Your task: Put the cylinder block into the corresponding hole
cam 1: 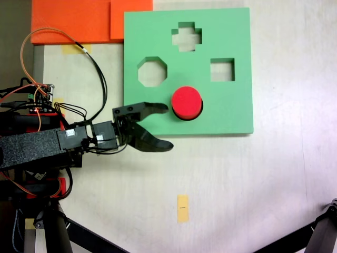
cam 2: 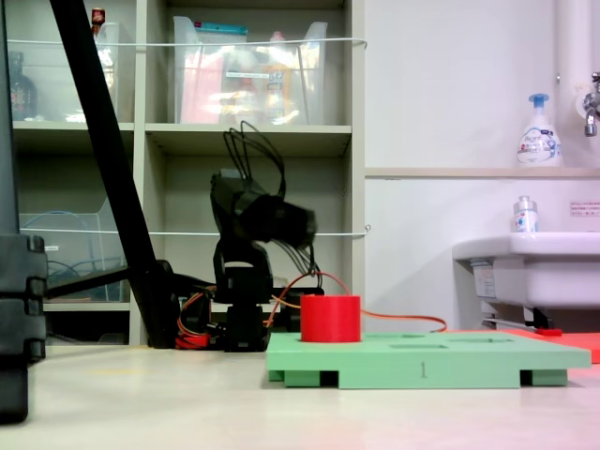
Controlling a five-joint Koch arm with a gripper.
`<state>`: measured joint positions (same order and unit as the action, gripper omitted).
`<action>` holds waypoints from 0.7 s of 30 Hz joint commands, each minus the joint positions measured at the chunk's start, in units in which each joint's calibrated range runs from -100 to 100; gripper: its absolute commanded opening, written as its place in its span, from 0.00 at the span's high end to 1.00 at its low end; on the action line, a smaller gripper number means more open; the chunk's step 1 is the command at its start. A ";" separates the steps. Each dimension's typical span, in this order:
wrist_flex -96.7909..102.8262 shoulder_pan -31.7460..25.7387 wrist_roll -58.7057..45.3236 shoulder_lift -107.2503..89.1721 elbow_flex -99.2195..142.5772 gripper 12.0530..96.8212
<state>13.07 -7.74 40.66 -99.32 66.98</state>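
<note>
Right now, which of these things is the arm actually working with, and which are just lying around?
Part of the job:
red cylinder block
green board, round hole under the block
open gripper

Just lying about:
orange foam sheets
yellow tape strip
soap bottle

Legible marking found — a single figure "1" on the front edge of the green foam board (cam 2: 424,370), in the low fixed view, below the board's top face and between its two dark notches.

The soap bottle (cam 2: 539,131) on the ledge carries a blue printed label — too small to read. A sticker on the front of the sink (cam 2: 484,278) bears print, not legible. A pink-edged notice (cam 2: 583,209) on the wall at the right edge shows characters, unreadable.

The yellow tape strip (cam 1: 182,208) on the table bears a small dark mark, unreadable.
</note>
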 commanded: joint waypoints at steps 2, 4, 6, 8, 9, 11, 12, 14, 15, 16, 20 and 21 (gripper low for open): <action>0.94 2.88 -19.24 -0.68 -4.46 0.55; 0.46 4.20 -28.91 -0.68 -3.47 0.59; -0.98 4.93 -33.02 -0.68 2.12 0.59; -0.70 5.42 -37.12 -0.68 9.79 0.59; -0.70 5.52 -38.68 -0.68 14.38 0.59; -0.89 6.11 -40.98 -0.68 22.75 0.59; -0.79 6.40 -41.76 -0.68 26.44 0.59; -0.89 6.45 -42.00 -0.68 32.52 0.59; -1.18 6.40 -42.05 -0.68 33.02 0.59; -1.47 6.30 -42.49 -0.68 33.02 0.59; -10.81 6.59 -42.83 -0.68 33.02 0.58; -11.87 6.89 -42.78 -0.68 33.02 0.60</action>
<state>8.17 -1.34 -1.93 -99.59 99.12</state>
